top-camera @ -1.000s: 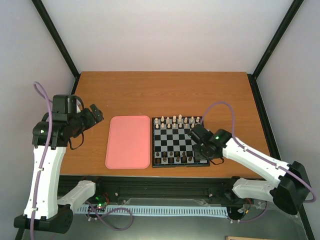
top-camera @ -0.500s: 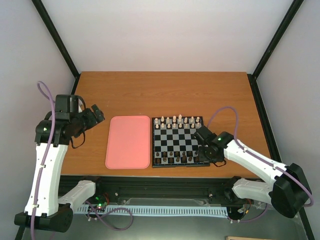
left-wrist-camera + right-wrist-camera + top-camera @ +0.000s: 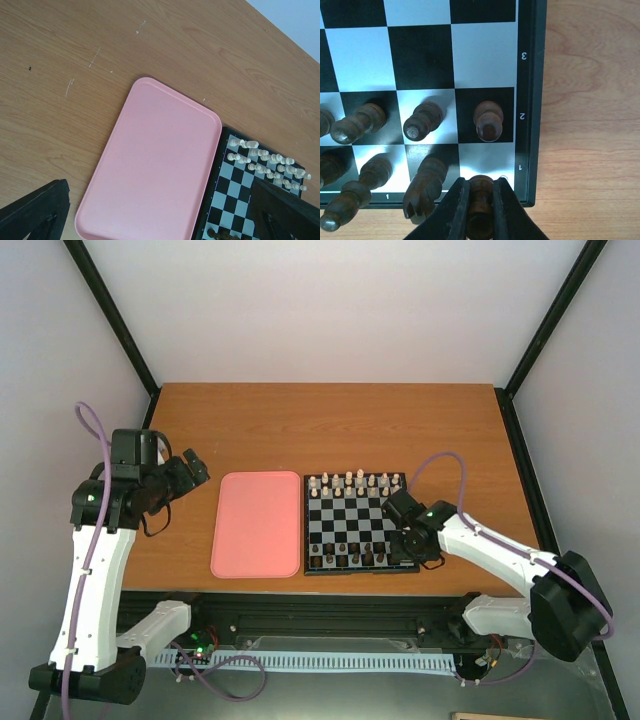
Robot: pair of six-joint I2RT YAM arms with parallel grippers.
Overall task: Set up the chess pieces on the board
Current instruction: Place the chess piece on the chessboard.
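The board (image 3: 350, 524) lies right of centre, with dark brown chess pieces (image 3: 345, 558) in its two near rows. My right gripper (image 3: 407, 543) is shut on one dark brown piece (image 3: 481, 200), holding it upright over the pale corner square of row 1, at the board's (image 3: 532, 150) near right corner. Beside it stand a dark pawn (image 3: 488, 120) and other dark pieces (image 3: 423, 125). My left gripper (image 3: 195, 468) is open and empty, raised over the table left of the board. In the left wrist view, the left gripper (image 3: 159, 186) looks down on the tray and the table.
A bare pink tray (image 3: 257, 523) lies against the board's left side and also shows in the left wrist view (image 3: 160, 150). Cream-white pieces (image 3: 355, 482) fill the board's two far rows and show in the left wrist view (image 3: 265, 162). Black frame posts stand at the table's far corners.
My right gripper has moved down over the board's near right corner, with the dark piece in it. The left arm has shifted only slightly.
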